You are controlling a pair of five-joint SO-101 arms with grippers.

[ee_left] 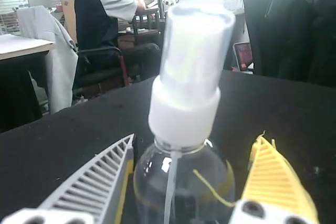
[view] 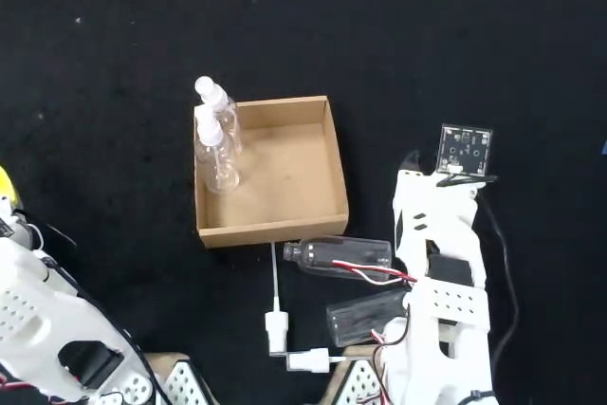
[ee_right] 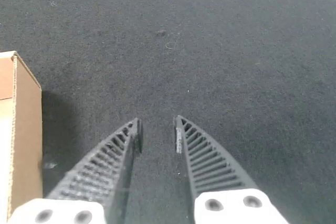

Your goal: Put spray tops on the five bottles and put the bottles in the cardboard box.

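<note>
On the black table (view: 114, 64), the cardboard box (view: 270, 231) sits open-topped near the centre.

**Box contents.** Two bottles with spray tops fitted stand inside, against the box's left wall: the far capped bottle (view: 212, 97) and the near capped bottle (view: 220, 168). They are just beside each other.

**Loose items.** In front of the box, two bottles lie on their sides without tops.
- The first uncapped bottle (view: 341, 255) lies just off the box's front right corner. A red-and-white cable from the right arm crosses it.
- The second uncapped bottle (view: 365, 320) lies nearer the arm bases, partly under the right arm (view: 441, 272).
- One loose spray top (view: 275, 327) lies with its dip tube pointing toward the box.
- The other loose spray top (view: 308, 360) lies just beside the first.

**Left gripper.** The left gripper (ee_left: 195, 139) is grasping the fifth bottle (ee_left: 181, 182). The clear body sits between the grey finger (ee_left: 100, 182) and the yellow finger (ee_left: 273, 177). Its fitted white top (ee_left: 191, 77) rises above the fingertips, slightly tilted.

**Right gripper.** The right gripper (ee_right: 157, 120) is released. Its fingers are slightly parted with nothing between them. It hangs over bare table beside the box's right wall.
</note>
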